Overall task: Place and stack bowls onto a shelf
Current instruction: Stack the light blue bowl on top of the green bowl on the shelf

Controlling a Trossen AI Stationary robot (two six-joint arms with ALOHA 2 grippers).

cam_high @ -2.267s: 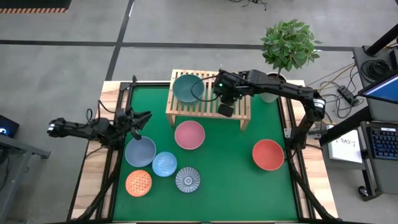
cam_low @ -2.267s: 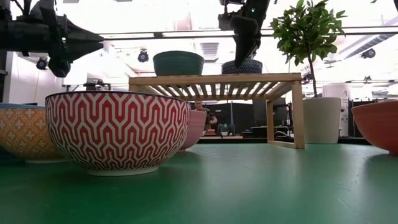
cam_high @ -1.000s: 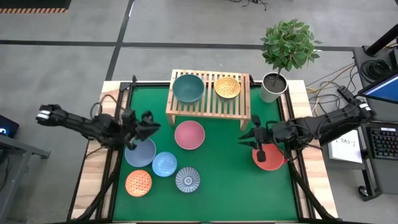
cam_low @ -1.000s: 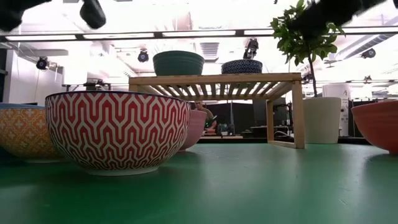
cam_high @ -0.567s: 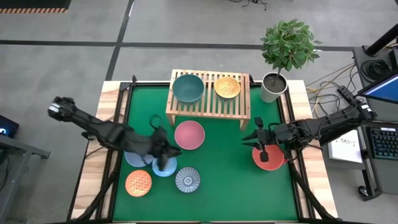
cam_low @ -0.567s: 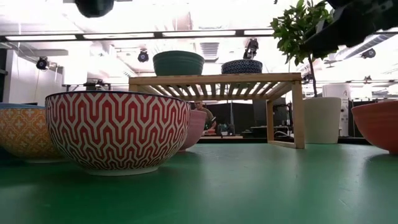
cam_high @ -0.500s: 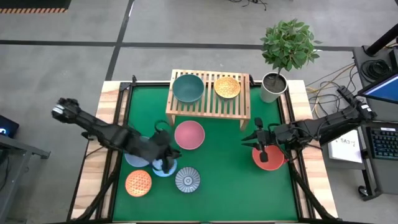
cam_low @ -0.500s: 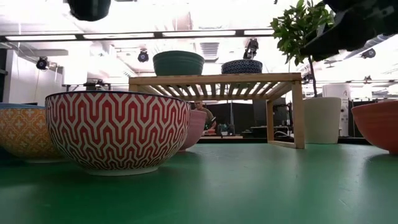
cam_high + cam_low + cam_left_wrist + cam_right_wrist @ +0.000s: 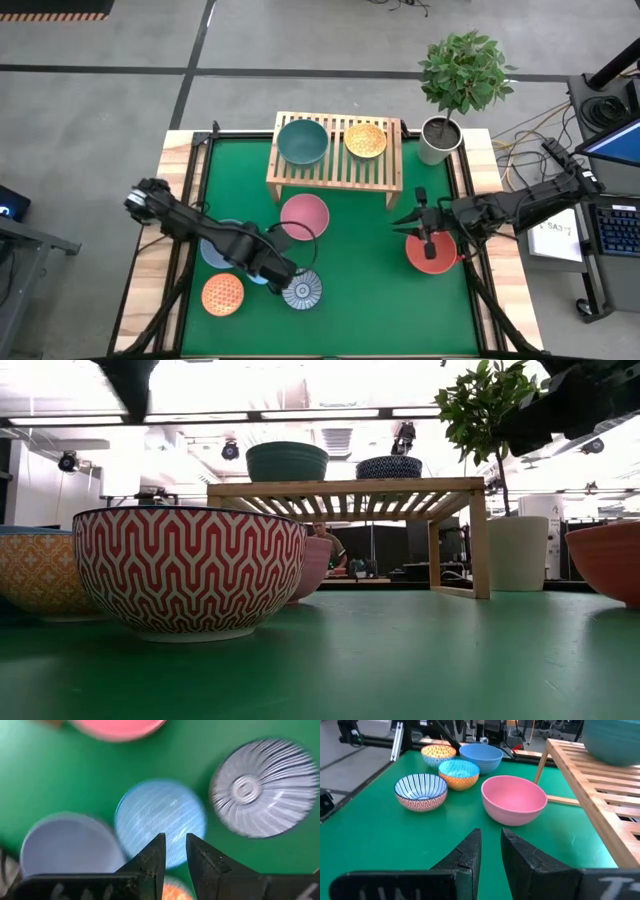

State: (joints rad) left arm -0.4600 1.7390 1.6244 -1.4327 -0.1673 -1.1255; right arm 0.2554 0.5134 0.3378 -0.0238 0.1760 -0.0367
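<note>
Change: over the last couple of seconds the right arm left the shelf [image 9: 334, 172] and swung out over the red bowl [image 9: 432, 250]; a yellow bowl [image 9: 366, 139] now sat on the slats beside the dark green bowl [image 9: 302, 140]. The left arm reached in from the desk's left edge, across the slate-blue bowl [image 9: 215, 250], toward the small bowls.
Meaning: two of eight bowls looked shelved; I judged only the left arm to be lining up a fresh pick, the right one waiting.
Left tool [image 9: 174, 851]: empty, fingers nearly together with a thin gap, hanging over the near rim of the light blue bowl [image 9: 161, 821], touching nothing.
Right tool [image 9: 490, 851]: empty, fingers almost closed, above the green desk [image 9: 365, 300] by the red bowl.
Still on the desk: pink bowl [image 9: 304, 215], orange bowl [image 9: 223, 294], striped bowl [image 9: 301, 288].
High view only: both arms and all bowls at once.
Left wrist view only: the left tool's narrow finger gap, hidden from above.
Low and right wrist views only: the striped bowl's red zigzag outside [image 9: 188, 570].
</note>
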